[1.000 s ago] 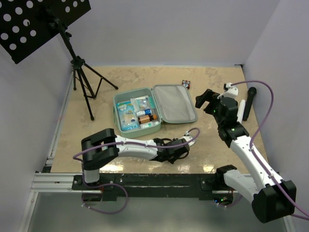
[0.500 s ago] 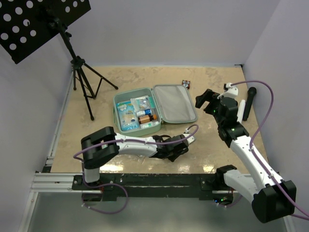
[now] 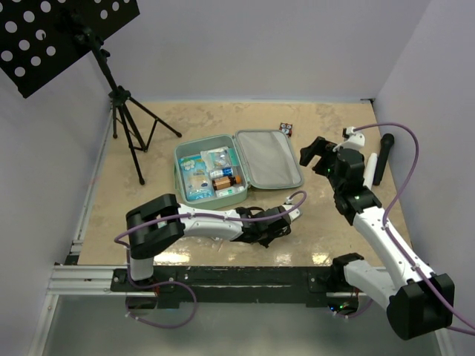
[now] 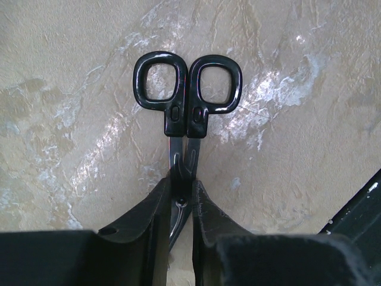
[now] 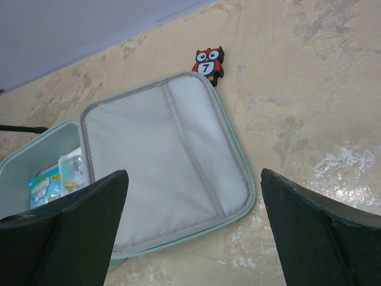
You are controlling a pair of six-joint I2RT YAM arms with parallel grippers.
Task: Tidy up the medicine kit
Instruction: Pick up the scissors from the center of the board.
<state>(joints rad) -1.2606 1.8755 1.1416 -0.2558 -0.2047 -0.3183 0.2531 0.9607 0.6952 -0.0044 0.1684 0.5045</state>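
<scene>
Sliding a little toward the right along the near edge of the counter [image 3: 223, 122], the left arm has also drawn its fingers inward since a second ago; the right arm and everything else look unmoved. The left end effector [image 4: 182, 187] is now clenched on the blades of the black-handled scissors [image 4: 186, 116], which lie flat on the counter just short of its near edge with their finger loops pointing away from the wrist. The right end effector [image 5: 193, 179] hangs released and empty, fingers wide apart, above the right side of the medicine kit [image 3: 267, 159]. That kit sits open in the middle of the counter, its mesh-lined lid laid flat to the right and its left half already holding several packets [image 3: 194, 178] and small items. To my eye the job is well along: the scissors are gripped but not yet lifted or stowed, and the lid is not yet shut or zipped. A small owl token [image 5: 209, 62] lies beyond the kit's far corner.
</scene>
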